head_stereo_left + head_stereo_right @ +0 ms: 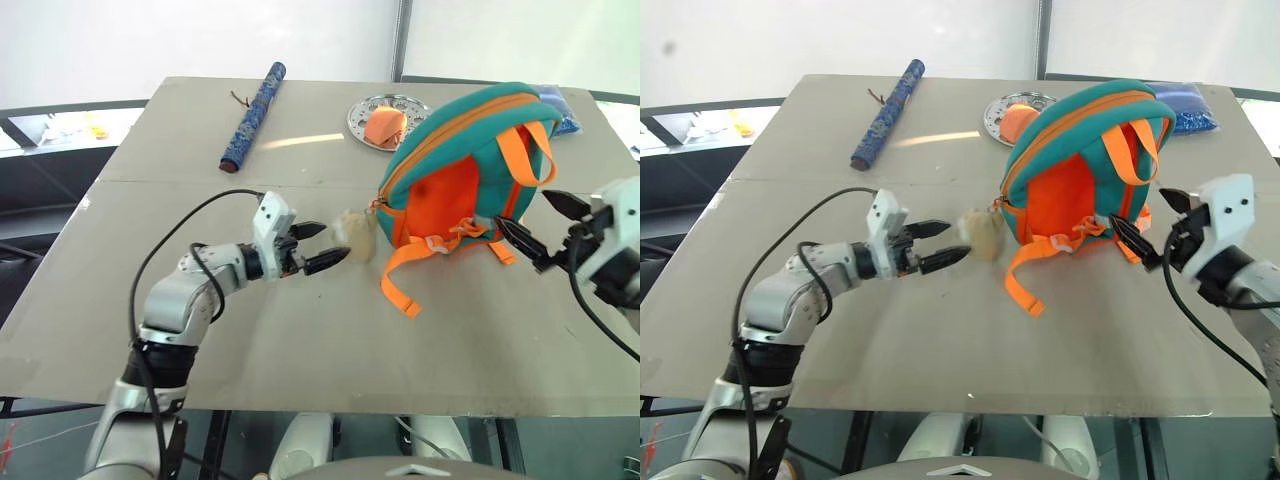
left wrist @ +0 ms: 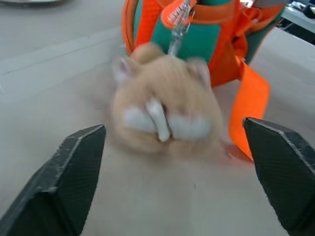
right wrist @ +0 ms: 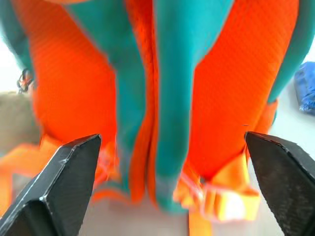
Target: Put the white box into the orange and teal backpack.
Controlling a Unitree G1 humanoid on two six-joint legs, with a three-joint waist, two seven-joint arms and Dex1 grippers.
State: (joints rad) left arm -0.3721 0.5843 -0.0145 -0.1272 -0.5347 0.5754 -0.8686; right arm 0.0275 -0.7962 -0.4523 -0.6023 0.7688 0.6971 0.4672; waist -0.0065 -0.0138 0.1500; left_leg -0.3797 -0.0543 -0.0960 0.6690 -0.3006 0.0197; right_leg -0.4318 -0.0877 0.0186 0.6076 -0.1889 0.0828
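A blue patterned tube (image 1: 254, 116) lies left of a round silver plate (image 1: 366, 113).

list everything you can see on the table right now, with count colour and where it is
backpack: one, orange and teal, standing on the table's right half
plush charm: one, beige, hanging at the backpack's left side
plate: one, silver, behind the backpack, holding an orange object
rolled tube: one, dark blue patterned, far left of the table
pouch: one, blue, behind the backpack at right
table: one, grey
left gripper: open, beside the charm
right gripper: open, right of the backpack
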